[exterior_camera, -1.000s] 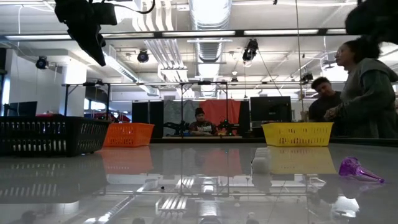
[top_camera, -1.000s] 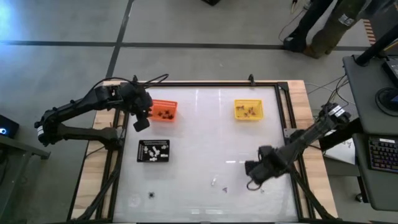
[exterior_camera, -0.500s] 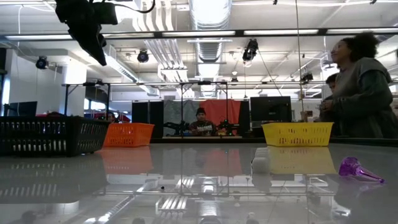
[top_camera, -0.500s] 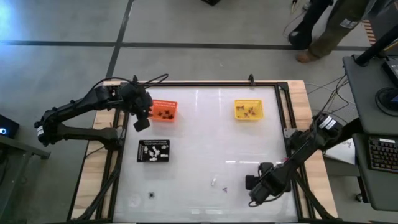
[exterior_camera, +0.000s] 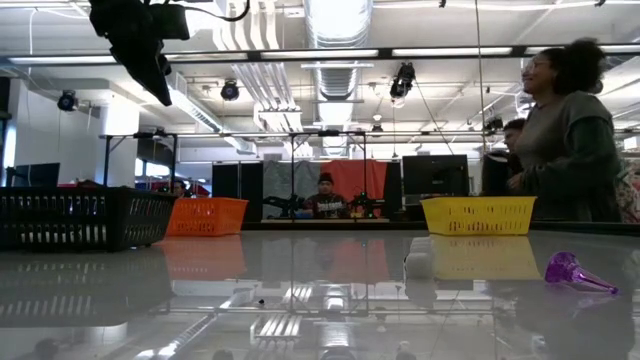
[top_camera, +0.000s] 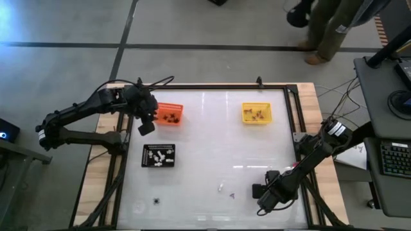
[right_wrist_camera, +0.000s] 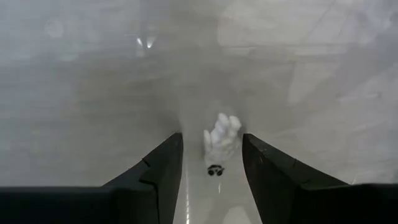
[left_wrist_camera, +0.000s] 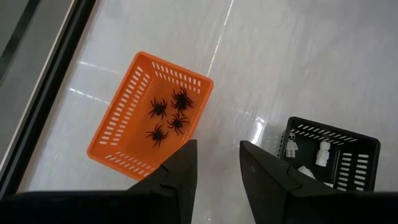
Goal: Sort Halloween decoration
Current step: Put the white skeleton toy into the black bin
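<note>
Loose trinkets lie on the white table near its near edge: a white one, a small purple one and a black spider. My right gripper is open, low over the table just right of them. In the right wrist view the white trinket lies ahead, in line with the gap between the fingers, untouched. My left gripper is open and empty, held high beside the orange tray. The purple trinket also shows in the low view.
The orange tray holds black spiders. The yellow tray at the far right holds brownish trinkets. The black tray at the left holds white ones. People stand beyond the table's far right corner.
My right gripper has moved toward the table's near edge and come down low over the table, next to the loose white trinket. The left arm has kept still. The trinkets have not moved.
</note>
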